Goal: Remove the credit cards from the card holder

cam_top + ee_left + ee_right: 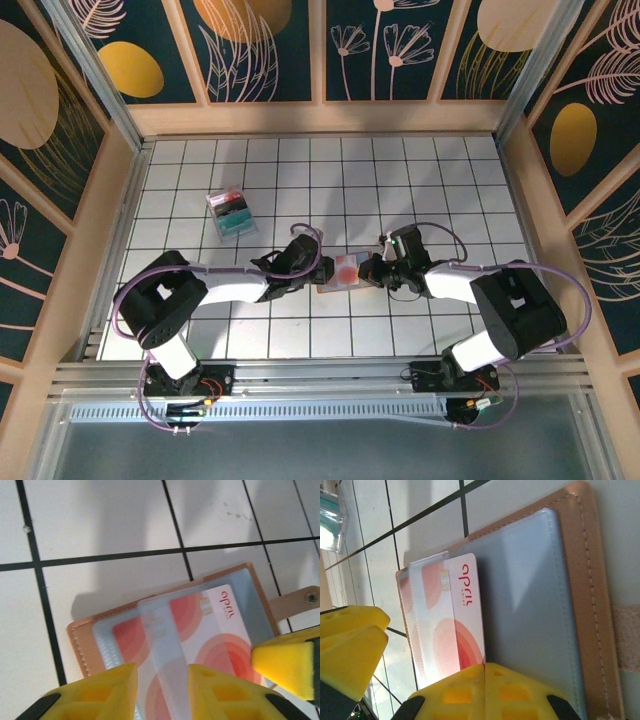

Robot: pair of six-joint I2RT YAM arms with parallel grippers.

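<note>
We're over the white tiled counter with black grid lines [400, 170], both arms reaching to its middle. The left end effector [308, 270] has its yellow jaws part-way apart; the right end effector [370, 269] is pressed fully closed with nothing between its tips. Between them the open tan leather card holder with grey-blue pockets [345, 272] lies flat on the counter, while the clear plastic box [230, 212] sits well apart, up left. The white and red-orange plastic credit card [220, 625] sits in the holder, half under a translucent sleeve [160, 645]. That sleeve runs between the left jaws, gripped or not we cannot tell, and the right fingertips touch the card's edge
</note>
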